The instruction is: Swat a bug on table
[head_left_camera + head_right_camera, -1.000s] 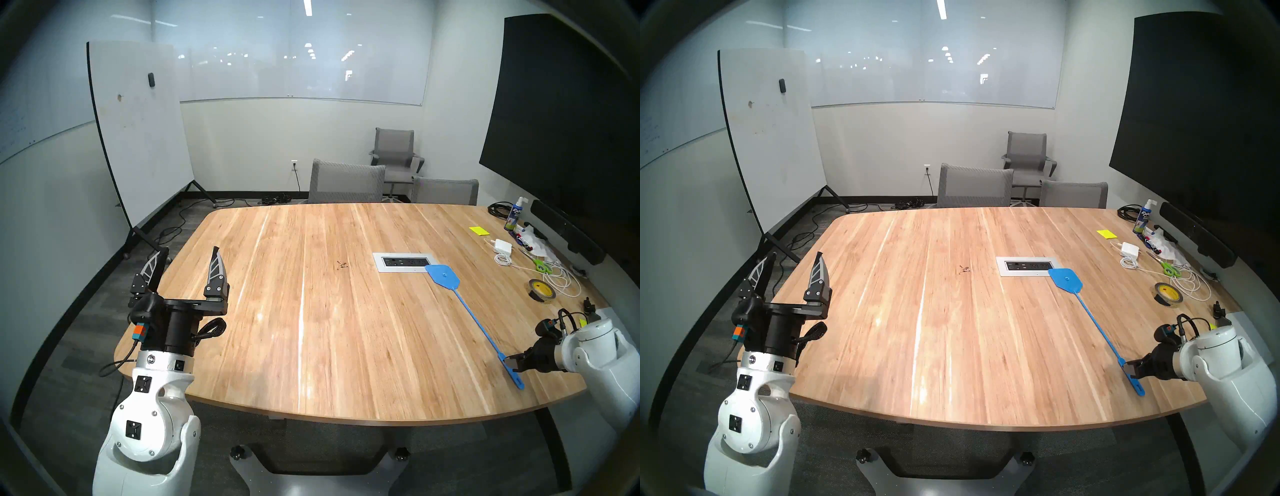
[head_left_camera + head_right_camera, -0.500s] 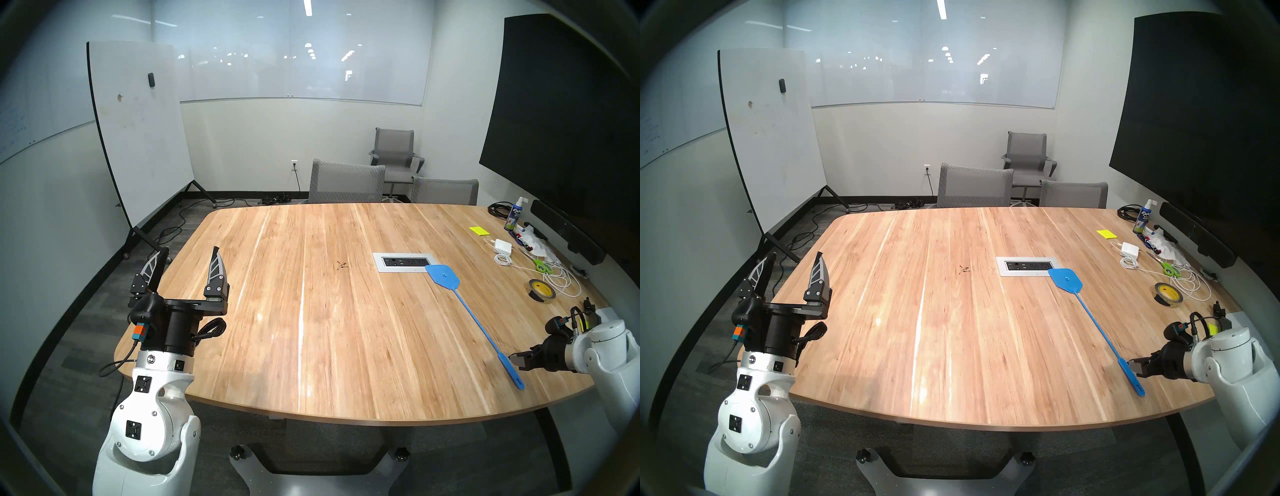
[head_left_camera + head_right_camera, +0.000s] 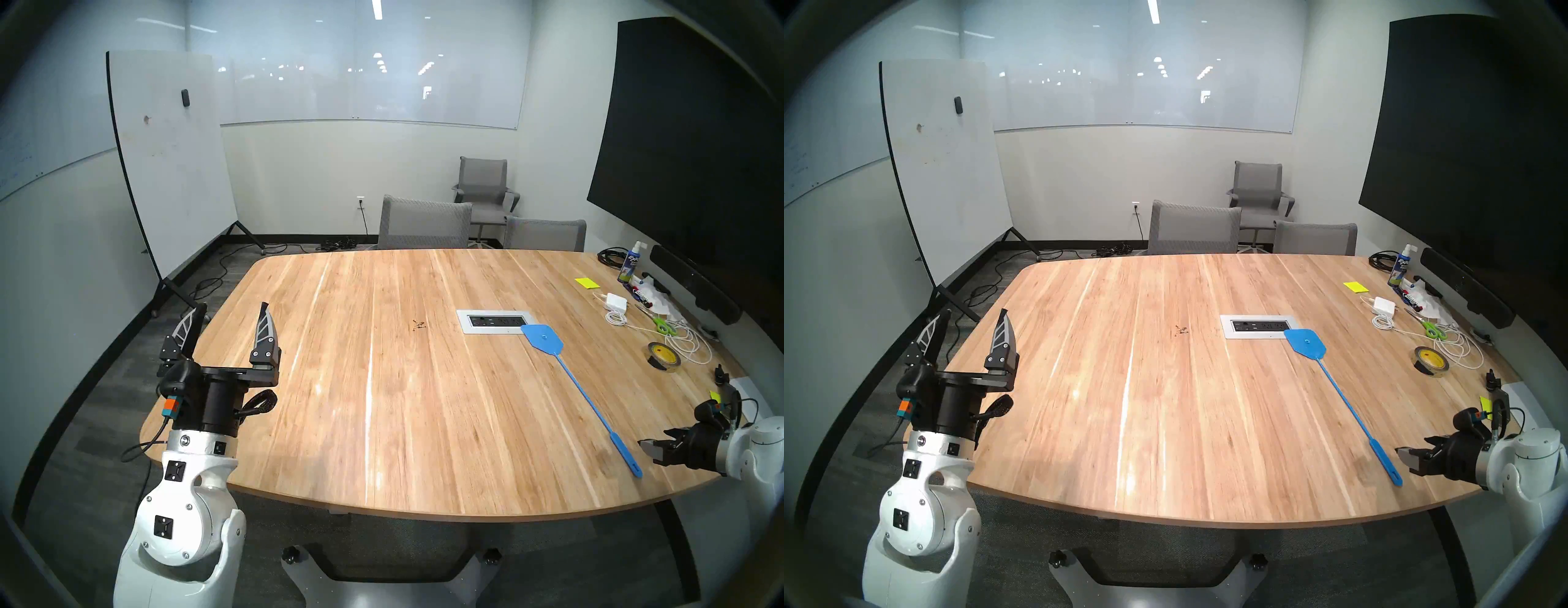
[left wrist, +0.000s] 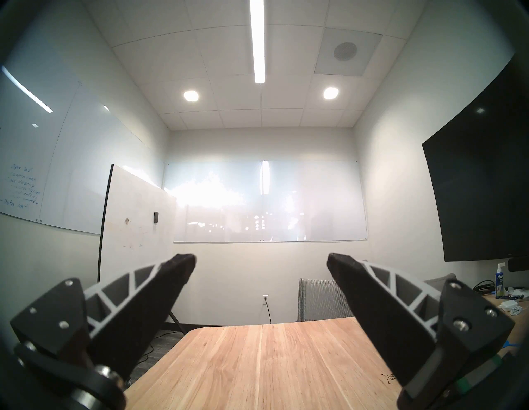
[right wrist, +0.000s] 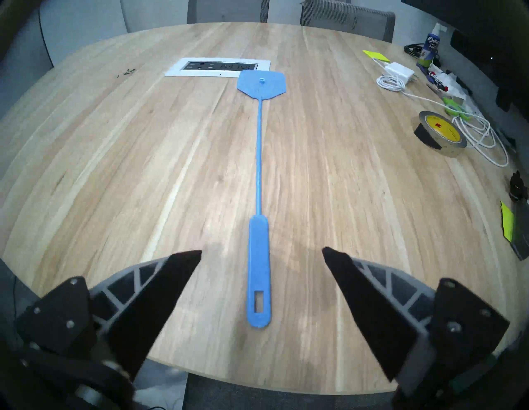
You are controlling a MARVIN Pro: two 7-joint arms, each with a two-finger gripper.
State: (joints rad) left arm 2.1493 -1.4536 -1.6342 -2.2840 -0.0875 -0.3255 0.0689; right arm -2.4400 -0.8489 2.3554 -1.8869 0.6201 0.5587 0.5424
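Observation:
The bug (image 3: 419,325) (image 3: 1181,330) is a small cluster of dark crumbs on the light-wood table (image 3: 382,424), left of the outlet panel; it also shows in the right wrist view (image 5: 126,72). A blue swatter (image 3: 581,388) (image 5: 260,160) lies flat on the table, head by the panel, handle toward the near right edge. My right gripper (image 3: 651,450) (image 5: 262,252) is open, just right of the handle end and clear of it. My left gripper (image 3: 232,306) (image 4: 262,257) stands open and empty, pointing up at the table's left edge.
An inset outlet panel (image 3: 494,321) sits mid-table. Along the right edge lie a tape roll (image 3: 664,356), white charger with cable (image 3: 617,302), green scissors (image 3: 664,326), a spray bottle (image 3: 630,265) and yellow notes (image 3: 585,282). Grey chairs (image 3: 424,223) stand behind.
My right gripper, which stood around the swatter's handle a second ago, has drawn back to the right, off the handle. The swatter stays lying where it was. The left arm is still.

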